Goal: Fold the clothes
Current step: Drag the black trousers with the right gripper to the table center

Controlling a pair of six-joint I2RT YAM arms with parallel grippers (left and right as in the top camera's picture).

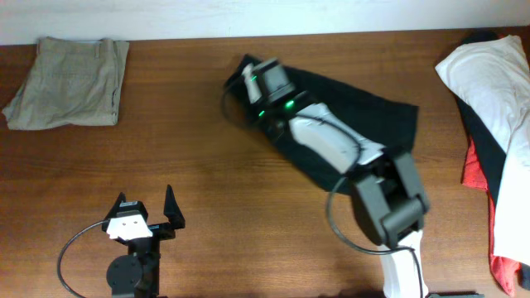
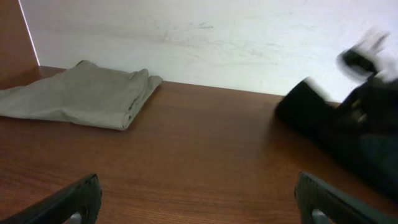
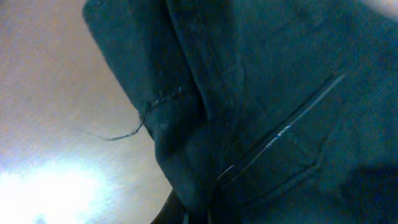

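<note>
Fingers (image 2: 78, 199) of the left gripper (image 1: 147, 217) stand wide apart, empty; the right gripper (image 1: 245, 74) pinches the black garment (image 1: 377, 116) at mid-table. 1 khaki garment (image 1: 70, 81) lies folded far left; the black one, the white garment (image 1: 490, 74) and the red garment (image 1: 474, 170) look unfolded

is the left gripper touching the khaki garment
No, the left gripper sits open over bare table, well apart from the folded khaki garment in the far left corner.

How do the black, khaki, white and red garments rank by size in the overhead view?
1. black garment, partly under the right arm
2. khaki garment and white garment look alike; white is cropped
3. red garment, mostly covered
</note>
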